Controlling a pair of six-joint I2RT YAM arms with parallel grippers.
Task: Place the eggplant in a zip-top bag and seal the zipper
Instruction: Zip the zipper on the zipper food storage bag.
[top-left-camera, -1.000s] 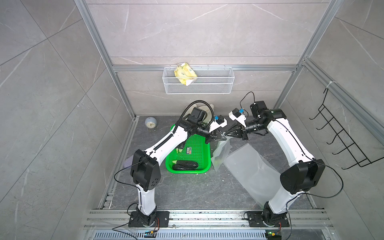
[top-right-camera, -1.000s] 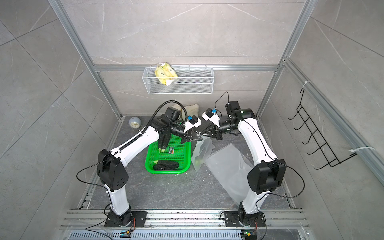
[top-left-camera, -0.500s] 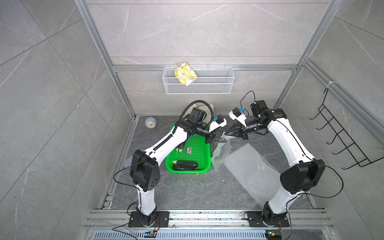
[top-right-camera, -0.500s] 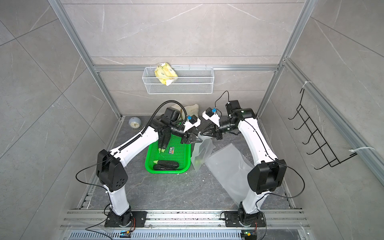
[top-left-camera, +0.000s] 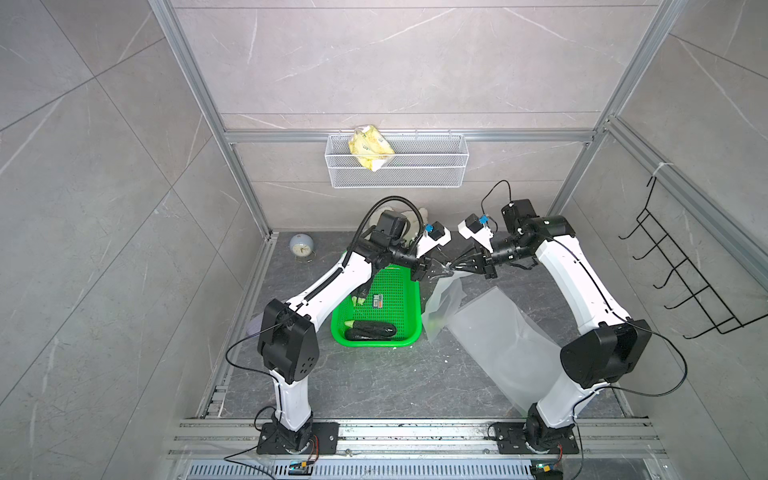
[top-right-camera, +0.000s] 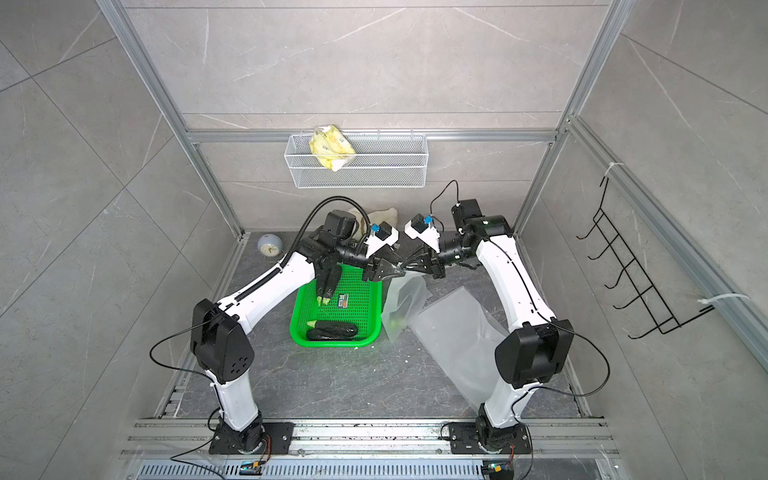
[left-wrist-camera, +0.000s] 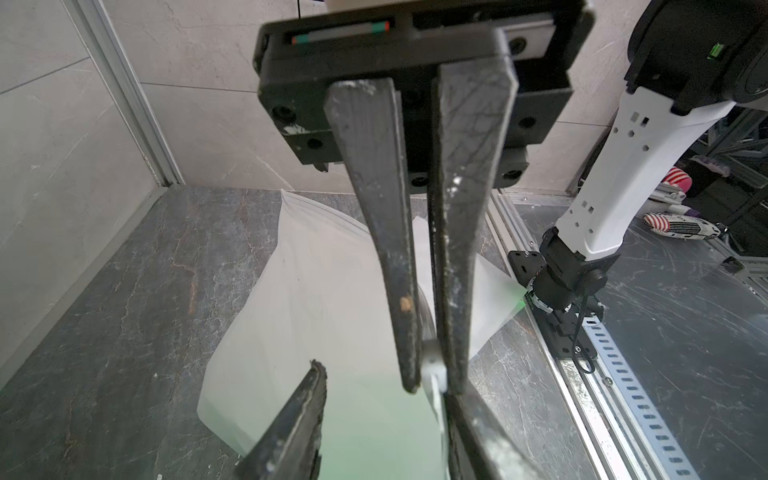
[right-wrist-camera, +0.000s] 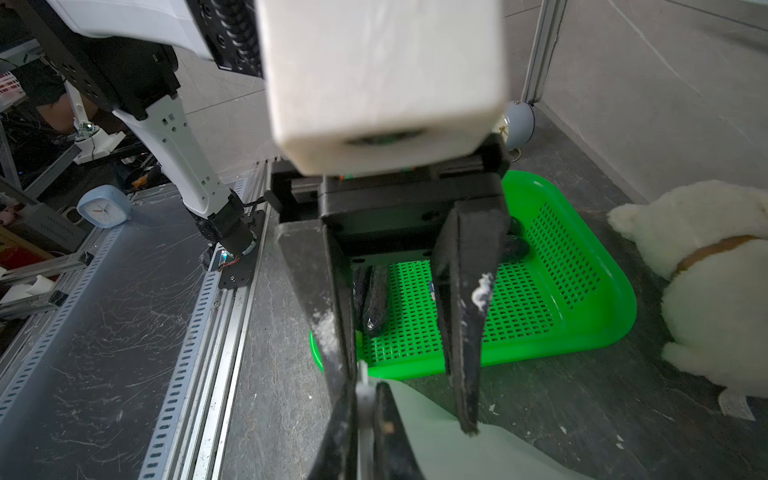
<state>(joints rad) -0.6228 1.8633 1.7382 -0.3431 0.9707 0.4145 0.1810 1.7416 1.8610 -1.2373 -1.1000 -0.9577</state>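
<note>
My right gripper is clamped on the top rim of the zip-top bag. My left gripper stands open right opposite, rim beside one finger but not pinched. The eggplant lies in the green basket, about 8 o'clock from the pinch in a top view. Risk: the bag hangs off one thin pinch and may slip, and if left bites both layers the mouth stays shut.
</note>
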